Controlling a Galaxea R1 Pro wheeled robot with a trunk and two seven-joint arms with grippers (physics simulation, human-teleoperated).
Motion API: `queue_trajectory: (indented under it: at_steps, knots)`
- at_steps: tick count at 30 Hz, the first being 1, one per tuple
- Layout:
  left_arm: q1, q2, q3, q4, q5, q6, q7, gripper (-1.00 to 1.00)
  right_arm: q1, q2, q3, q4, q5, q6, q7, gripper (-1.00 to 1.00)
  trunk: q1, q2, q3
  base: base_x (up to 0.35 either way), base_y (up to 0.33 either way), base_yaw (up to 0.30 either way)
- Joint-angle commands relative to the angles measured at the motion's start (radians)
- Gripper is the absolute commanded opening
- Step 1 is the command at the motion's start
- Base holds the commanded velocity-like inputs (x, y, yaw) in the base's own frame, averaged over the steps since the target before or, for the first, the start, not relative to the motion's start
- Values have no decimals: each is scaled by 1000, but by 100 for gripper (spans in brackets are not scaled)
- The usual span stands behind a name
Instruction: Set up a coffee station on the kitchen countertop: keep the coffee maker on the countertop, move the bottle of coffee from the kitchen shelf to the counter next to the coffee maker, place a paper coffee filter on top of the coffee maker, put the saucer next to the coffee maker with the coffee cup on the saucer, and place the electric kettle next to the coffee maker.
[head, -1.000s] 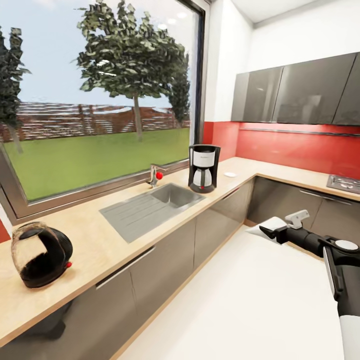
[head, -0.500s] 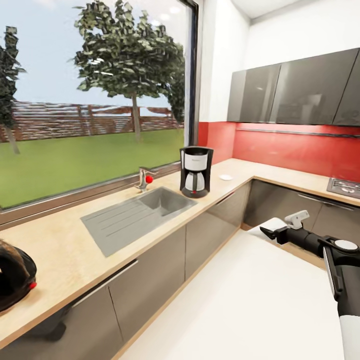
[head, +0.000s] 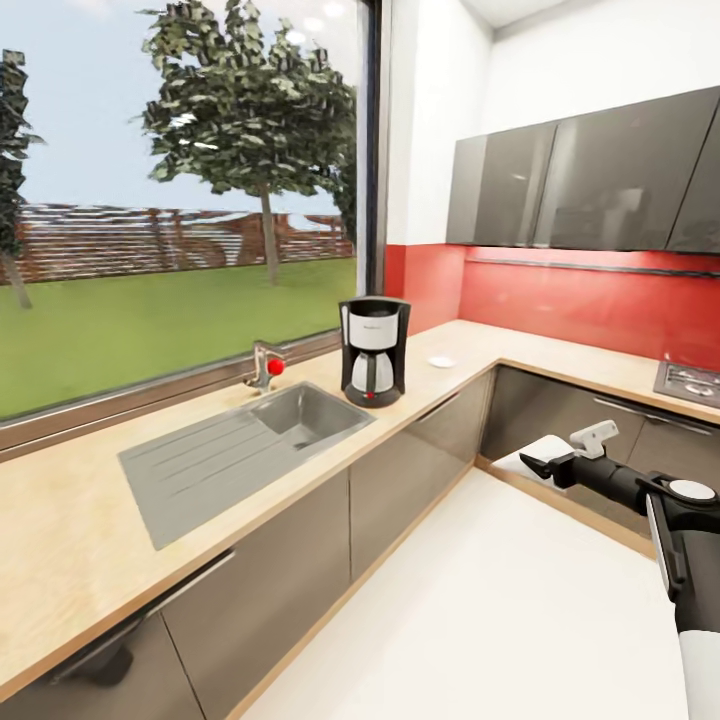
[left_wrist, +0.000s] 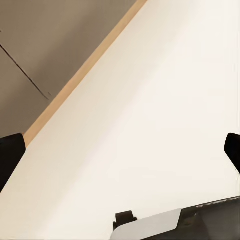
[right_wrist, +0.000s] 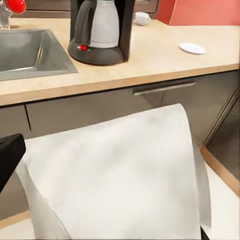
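View swings right; the kettle leaves frame.
Right claw (head: 556, 466) grips the filter (right_wrist: 120, 175), maker (head: 373, 351) mid-frame on the tabletop (head: 80, 520); left claw (left_wrist: 120, 150) gapes empty.

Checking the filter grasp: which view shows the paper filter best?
The right wrist view: the filter is large and close, held at the right claw. The head view shows it small; the left wrist view has floor and cabinet.

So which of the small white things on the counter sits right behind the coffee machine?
The coffee cup, behind the coffee maker; the flat saucer lies apart.
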Motion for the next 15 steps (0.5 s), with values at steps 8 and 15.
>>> queue_trajectory:
  at_steps: [8,15]
  knots:
    - [0,0,5,0,-8,-4,-4,100,-1,2,-2,-1,3,6,8,-100,1,-1,0,263,-232,0]
    - [0,0,5,1,-8,-4,-4,100,-1,2,-2,-1,3,6,8,-100,1,-1,0,263,-231,0]
